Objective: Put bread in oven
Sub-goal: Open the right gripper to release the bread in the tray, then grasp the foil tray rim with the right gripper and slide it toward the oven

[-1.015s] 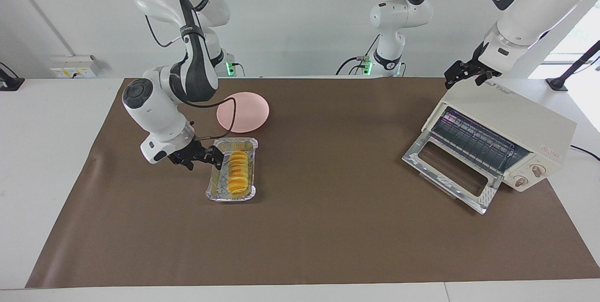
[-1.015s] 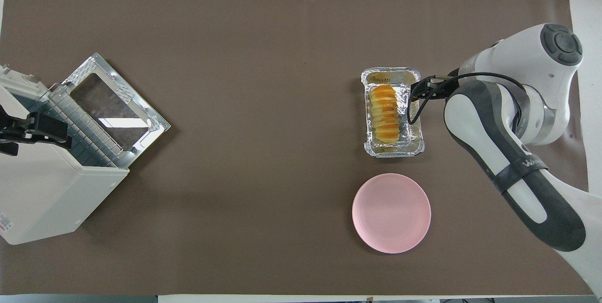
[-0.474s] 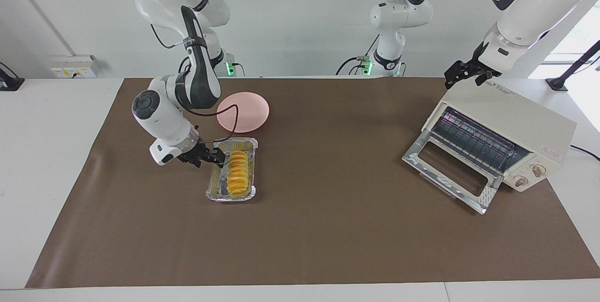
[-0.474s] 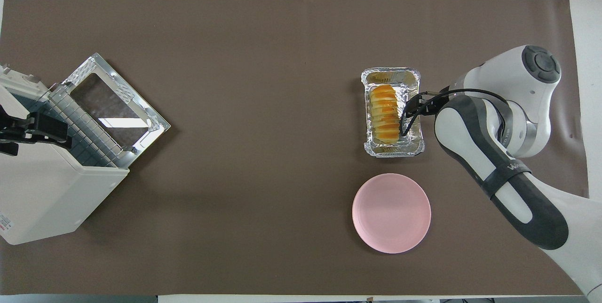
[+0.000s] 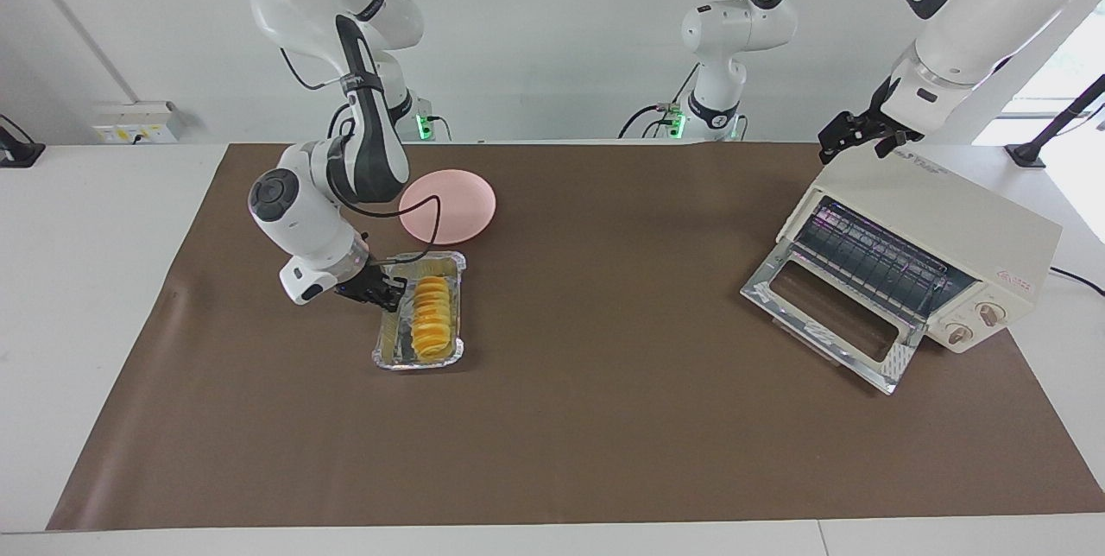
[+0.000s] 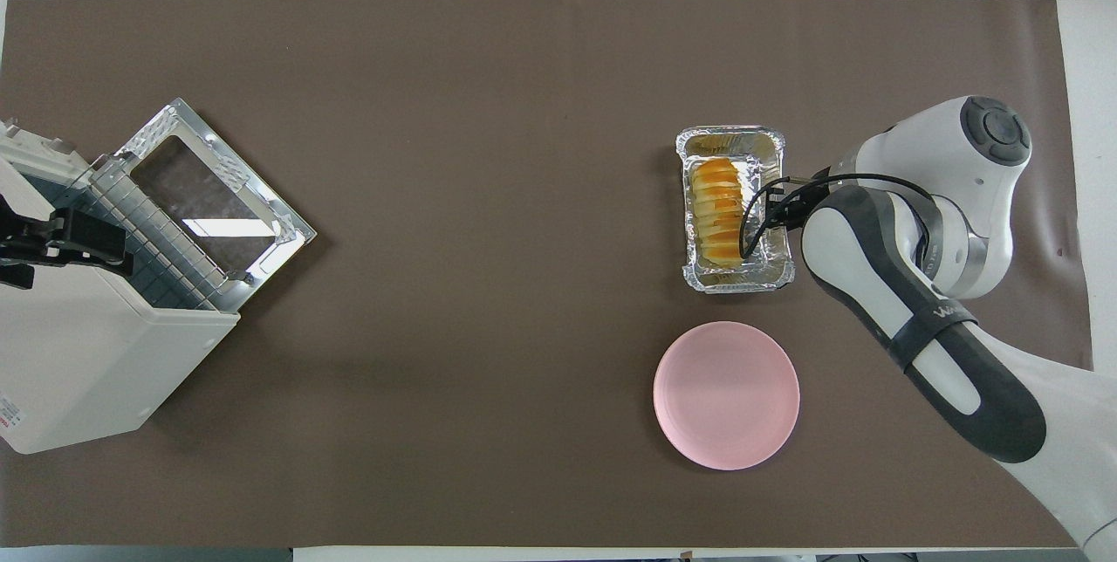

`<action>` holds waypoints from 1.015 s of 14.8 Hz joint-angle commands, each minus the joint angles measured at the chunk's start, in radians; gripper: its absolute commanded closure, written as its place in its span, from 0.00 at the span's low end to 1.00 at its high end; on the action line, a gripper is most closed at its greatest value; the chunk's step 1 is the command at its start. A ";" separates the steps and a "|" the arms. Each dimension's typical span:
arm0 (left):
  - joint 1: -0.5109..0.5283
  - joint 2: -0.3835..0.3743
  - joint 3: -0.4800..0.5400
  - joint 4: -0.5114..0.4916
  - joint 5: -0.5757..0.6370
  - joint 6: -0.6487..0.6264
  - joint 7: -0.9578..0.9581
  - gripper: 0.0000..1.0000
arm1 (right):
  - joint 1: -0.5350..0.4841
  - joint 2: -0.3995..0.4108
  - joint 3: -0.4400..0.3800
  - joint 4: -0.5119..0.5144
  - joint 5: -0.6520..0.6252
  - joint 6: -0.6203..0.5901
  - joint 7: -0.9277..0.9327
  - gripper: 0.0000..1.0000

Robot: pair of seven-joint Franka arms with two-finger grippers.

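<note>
The bread, a ridged golden loaf, lies in a silver foil tray on the brown mat, a little farther from the robots than the pink plate. My right gripper is low at the tray's long rim on the right arm's side and looks shut on that rim; in the overhead view the right gripper sits at the rim beside the bread. The cream oven stands at the left arm's end with its glass door dropped open. My left gripper waits over the oven's top.
A round pink plate lies beside the tray, nearer to the robots. The oven is angled, its open door reaching onto the mat. A wide stretch of brown mat separates the tray from the oven.
My right gripper swung in along the tray's rim, and the tray with the bread shifted slightly toward the right arm's end. The left arm has not moved.
</note>
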 commanded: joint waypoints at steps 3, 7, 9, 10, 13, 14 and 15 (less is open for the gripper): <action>0.013 -0.016 -0.013 -0.011 0.015 0.012 0.004 0.00 | 0.003 -0.016 0.027 0.056 0.015 -0.001 -0.006 1.00; 0.013 -0.016 -0.013 -0.011 0.015 0.012 0.004 0.00 | 0.090 -0.005 0.062 0.171 0.017 -0.012 0.125 1.00; 0.014 -0.016 -0.013 -0.011 0.015 0.012 0.004 0.00 | 0.190 0.028 0.061 0.246 0.020 -0.012 0.243 1.00; 0.013 -0.016 -0.013 -0.011 0.015 0.012 0.004 0.00 | 0.224 0.059 0.061 0.301 0.021 -0.023 0.297 1.00; 0.014 -0.016 -0.013 -0.011 0.015 0.012 0.004 0.00 | 0.345 0.172 0.059 0.451 0.014 -0.033 0.434 1.00; 0.014 -0.016 -0.013 -0.011 0.015 0.012 0.004 0.00 | 0.370 0.201 0.059 0.470 0.012 -0.018 0.452 1.00; 0.013 -0.016 -0.013 -0.011 0.015 0.012 0.004 0.00 | 0.382 0.218 0.059 0.472 0.012 -0.003 0.457 1.00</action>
